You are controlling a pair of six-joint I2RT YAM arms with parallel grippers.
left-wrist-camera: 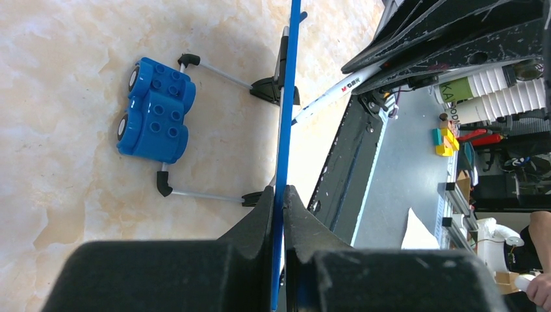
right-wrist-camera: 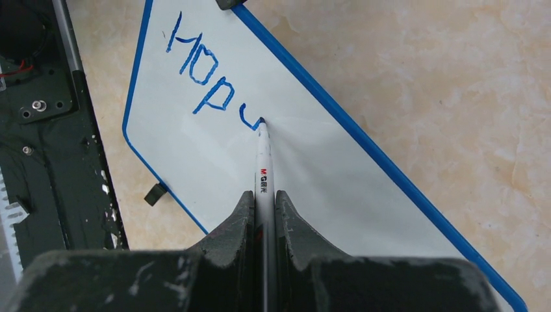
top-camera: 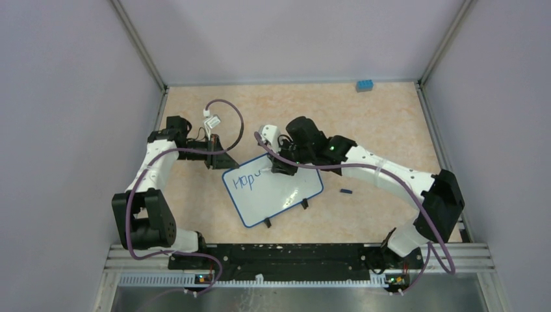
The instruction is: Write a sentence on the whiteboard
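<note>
Squeezing the marker [right-wrist-camera: 263, 156] in the tightly closed right claw [right-wrist-camera: 264, 195], tip touching the whiteboard [right-wrist-camera: 312, 175] just ahead, beside the sentence [right-wrist-camera: 198, 68], reading only "Hop". Pinching the board's rim in the closed left claw [left-wrist-camera: 279, 195]. Risking a wobbly letter by pushing hard and sliding the board.

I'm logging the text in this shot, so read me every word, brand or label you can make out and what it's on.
"Hop" plus an unfinished stroke: blue writing on the whiteboard.
"M&G", red, then characters too small to read: on the marker.
"KA", rest hidden: green label on a paper cup in the background.
</note>
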